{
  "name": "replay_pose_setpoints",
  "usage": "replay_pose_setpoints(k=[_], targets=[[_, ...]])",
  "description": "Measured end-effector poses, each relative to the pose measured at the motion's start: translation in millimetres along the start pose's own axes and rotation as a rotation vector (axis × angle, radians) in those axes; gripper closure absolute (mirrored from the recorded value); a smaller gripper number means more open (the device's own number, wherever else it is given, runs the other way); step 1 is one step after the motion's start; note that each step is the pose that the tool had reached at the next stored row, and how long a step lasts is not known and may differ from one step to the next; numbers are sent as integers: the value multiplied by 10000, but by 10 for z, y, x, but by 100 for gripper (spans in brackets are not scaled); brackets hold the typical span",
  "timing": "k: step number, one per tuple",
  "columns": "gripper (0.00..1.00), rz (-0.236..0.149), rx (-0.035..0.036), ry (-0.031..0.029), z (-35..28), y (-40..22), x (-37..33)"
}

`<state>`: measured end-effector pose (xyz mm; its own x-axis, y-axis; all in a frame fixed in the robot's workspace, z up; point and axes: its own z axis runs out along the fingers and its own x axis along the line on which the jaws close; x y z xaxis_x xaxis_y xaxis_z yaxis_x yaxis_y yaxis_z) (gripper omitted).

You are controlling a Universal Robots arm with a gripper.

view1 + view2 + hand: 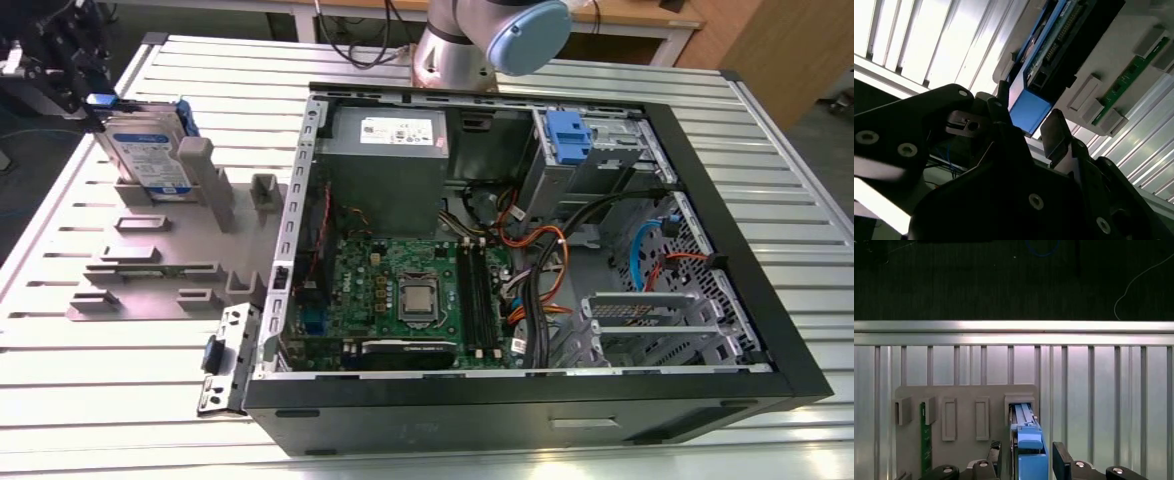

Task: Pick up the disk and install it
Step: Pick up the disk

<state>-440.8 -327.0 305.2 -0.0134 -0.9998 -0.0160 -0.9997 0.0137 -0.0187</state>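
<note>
The disk, a silver drive with a white-and-blue label and blue rails, stands on edge in a slot of the grey holder block at the exterior view's left. My gripper is at the disk's upper end. In the first wrist view the fingers straddle the disk's blue rail with a small gap on each side. The second wrist view shows the blue end tab between the open gripper fingers, untouched.
An open computer case lies on the slatted metal table, with a motherboard, cables and a drive bay holding a blue latch. A green memory stick stands in another holder slot. The table edge lies just beyond the holder.
</note>
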Motion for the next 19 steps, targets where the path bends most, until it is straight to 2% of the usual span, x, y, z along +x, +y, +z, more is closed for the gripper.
replay_pose_setpoints(k=[4,5,10,13,15,16,19], targets=[[49,3,-1,2,28,1,-3],[56,2,-1,3,28,1,-3],[56,5,-3,2,32,-4,-5],[56,15,-40,2,41,-20,-5],[56,28,-103,0,50,-28,-5],[56,39,-165,-6,65,-31,-5],[56,58,-212,-14,90,-31,-4]])
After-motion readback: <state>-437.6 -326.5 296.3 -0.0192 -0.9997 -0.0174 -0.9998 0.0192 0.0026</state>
